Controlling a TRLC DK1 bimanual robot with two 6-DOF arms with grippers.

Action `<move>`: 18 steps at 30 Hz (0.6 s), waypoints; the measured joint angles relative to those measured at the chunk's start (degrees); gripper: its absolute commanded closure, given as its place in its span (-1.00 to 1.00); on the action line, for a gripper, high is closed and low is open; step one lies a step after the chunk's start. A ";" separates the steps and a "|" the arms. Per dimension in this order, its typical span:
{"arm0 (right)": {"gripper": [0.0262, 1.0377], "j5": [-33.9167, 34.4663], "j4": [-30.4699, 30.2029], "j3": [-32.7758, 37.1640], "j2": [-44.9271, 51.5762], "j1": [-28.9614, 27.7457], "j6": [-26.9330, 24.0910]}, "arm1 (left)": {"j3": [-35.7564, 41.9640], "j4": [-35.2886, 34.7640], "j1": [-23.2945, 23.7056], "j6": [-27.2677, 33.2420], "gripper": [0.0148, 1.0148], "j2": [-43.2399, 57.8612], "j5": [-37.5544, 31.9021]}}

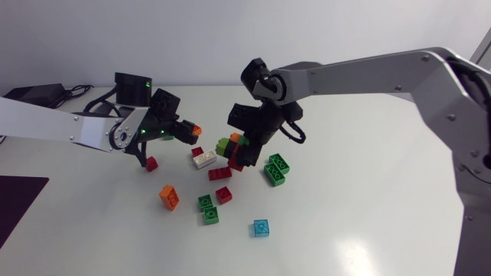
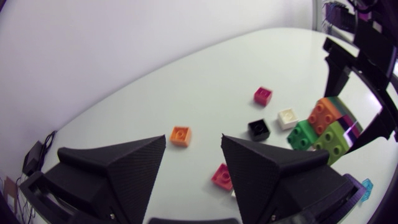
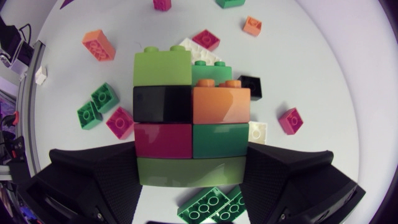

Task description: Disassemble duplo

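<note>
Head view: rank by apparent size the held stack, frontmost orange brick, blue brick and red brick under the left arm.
1. held stack
2. frontmost orange brick
3. blue brick, only slightly smaller
4. red brick

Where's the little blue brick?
In the head view, the blue brick lies alone nearest the camera, right of two green bricks and in front of the held stack.

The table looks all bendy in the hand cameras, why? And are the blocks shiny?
Left wrist view: the fisheye lens bends the table edge into a curve. Right wrist view: same bulge, and light glints on the orange block in the stack. Head view: no bend, soft shadows under the loose blocks.
</note>
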 measured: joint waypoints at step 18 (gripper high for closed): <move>0.19 5.55 27.91 -13.29 -11.19 -1.81 6.82 | -10.60 9.99 1.42 -4.83 -0.39 -12.22 27.36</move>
